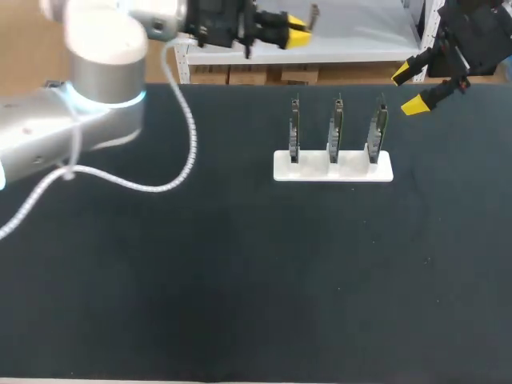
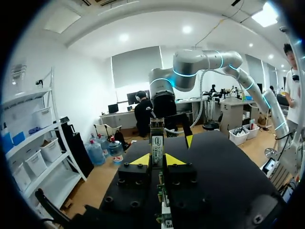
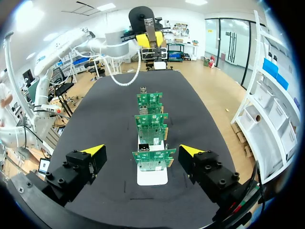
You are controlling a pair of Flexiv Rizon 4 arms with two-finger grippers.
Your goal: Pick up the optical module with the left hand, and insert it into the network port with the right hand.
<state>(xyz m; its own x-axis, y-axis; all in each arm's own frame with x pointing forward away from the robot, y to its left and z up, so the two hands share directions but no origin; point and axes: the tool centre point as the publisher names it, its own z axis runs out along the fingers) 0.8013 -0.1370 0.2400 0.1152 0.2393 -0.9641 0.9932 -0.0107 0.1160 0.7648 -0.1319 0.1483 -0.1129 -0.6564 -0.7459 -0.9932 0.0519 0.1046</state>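
The optical module [image 2: 157, 141], a slim metal stick, stands upright between the yellow tips of my left gripper [image 2: 157, 160], which is shut on it. In the head view this gripper [image 1: 299, 30] hangs high beyond the table's far edge with the module [image 1: 314, 14] poking out. Three green circuit boards [image 3: 151, 123] stand in a row in a white holder [image 1: 333, 166]. My right gripper [image 1: 408, 90] is open, up and to the right of the boards. In the right wrist view its fingers [image 3: 142, 150] straddle the row from above, touching nothing, and the left gripper [image 3: 149, 39] shows far ahead.
The black table [image 1: 240, 280] stretches wide in front of the holder. My left arm's white cable [image 1: 189, 152] loops over the table's left part. The right arm [image 2: 200, 67] shows ahead in the left wrist view.
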